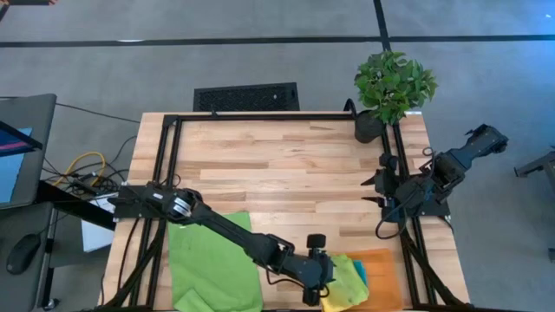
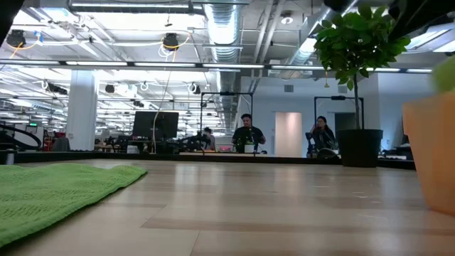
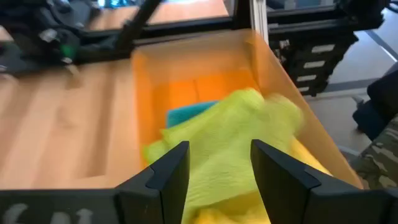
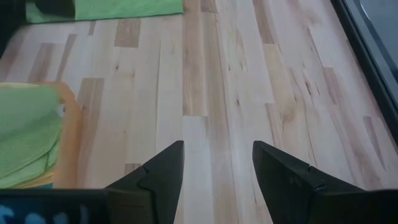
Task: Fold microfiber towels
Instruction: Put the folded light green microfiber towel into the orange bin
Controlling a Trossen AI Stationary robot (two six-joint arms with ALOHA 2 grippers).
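Hovering at the lower centre-right of the high view, the left gripper (image 3: 214,165) holds its fingers apart over a lime green towel (image 3: 230,134) heaped in the orange bin (image 3: 273,74), gripping nothing. Beneath that towel lie a teal one (image 3: 186,112) and a yellow one (image 1: 336,301). A deep bite could catch two cloths together, since they overlap closely. The other lime green towel (image 1: 212,264) lies spread on the table (image 1: 277,165) at lower left. Waiting at the right edge, the right gripper (image 4: 214,165) is open too.
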